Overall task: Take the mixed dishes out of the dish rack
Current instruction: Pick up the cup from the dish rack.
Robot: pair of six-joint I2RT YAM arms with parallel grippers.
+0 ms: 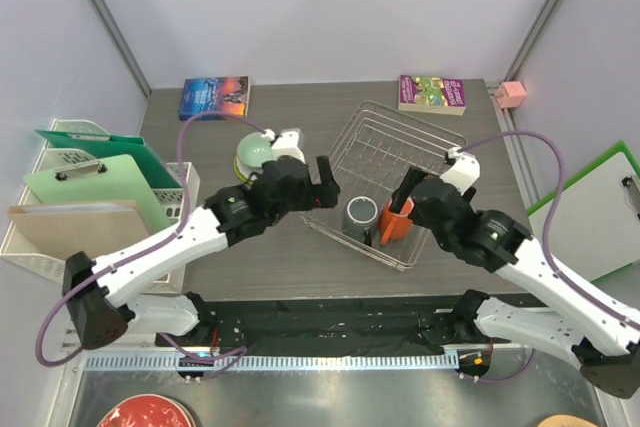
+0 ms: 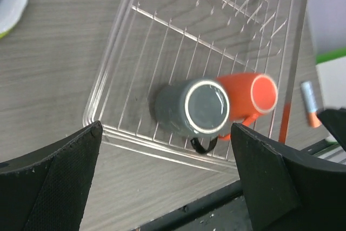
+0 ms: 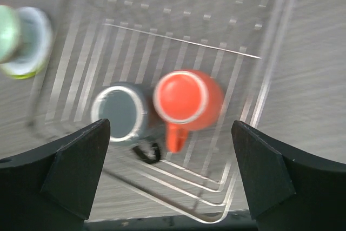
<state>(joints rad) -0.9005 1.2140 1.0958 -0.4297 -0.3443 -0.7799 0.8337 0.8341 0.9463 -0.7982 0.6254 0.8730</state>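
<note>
The silver wire dish rack lies in the middle of the table. Two mugs stand in its near corner: a grey metallic mug and, touching it on the right, an orange handled mug. My left gripper hovers open at the rack's left edge, short of the grey mug. Above the orange mug my right gripper hangs open and partly hides it from the top camera. Neither gripper holds anything. A pale mint-green bowl sits stacked on plates left of the rack.
A blue book and a purple book lie at the back. White slotted trays with green clipboards stand at the left. Another clipboard lies at the right. A red plate sits beyond the near edge.
</note>
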